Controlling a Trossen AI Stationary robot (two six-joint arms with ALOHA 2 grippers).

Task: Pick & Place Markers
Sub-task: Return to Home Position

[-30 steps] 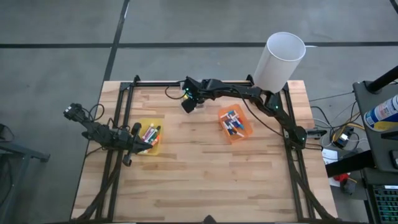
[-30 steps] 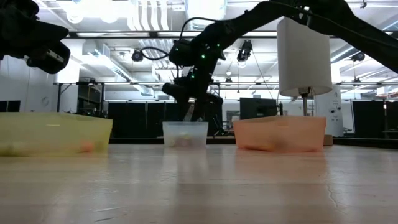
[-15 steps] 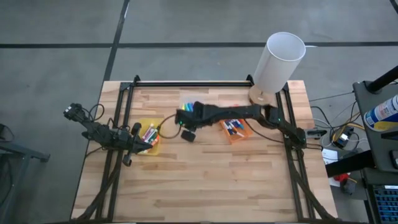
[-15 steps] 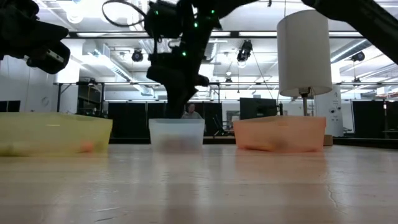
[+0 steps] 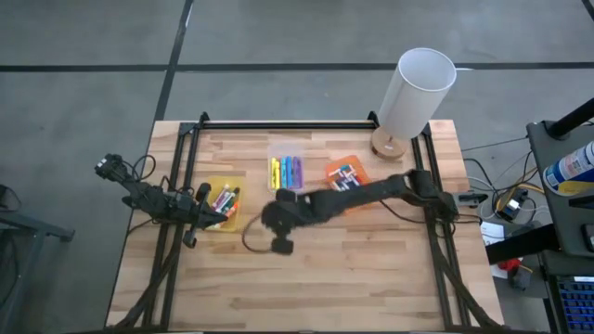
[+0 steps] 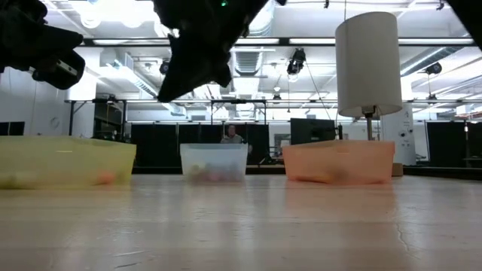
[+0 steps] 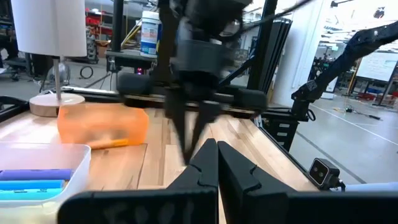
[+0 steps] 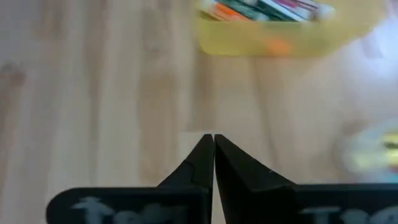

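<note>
Along the table's [image 5: 325,288] left edge, I see the left arm reaching inward, and its left gripper [image 7: 217,146] hangs over the yellow bin [image 5: 227,224]. Its two fingers are pressed tip to tip with nothing between them. That yellow bin sits near the left edge and holds a clutch of slim markers [image 5: 224,198] with coloured caps.

Moving right, the clear bin [image 5: 287,150] stands near the middle of the far edge. Yellow and blue highlighters [image 5: 286,173] lie in it side by side.

Closer to the front edge than the clear bin, the right gripper [image 8: 213,140] hovers over bare wood between the yellow bin and the orange bin [image 5: 332,172]. From the low camera I can see it is well above the tabletop. Its fingers are closed against each other and carry nothing.

The right arm stretches back from there across the orange bin toward the table's right edge. Inside the orange bin I make out more white-barrelled markers [image 5: 348,178], partly hidden by the arm.

At the far right corner stands a lamp with a white shade [image 5: 418,88].
</note>
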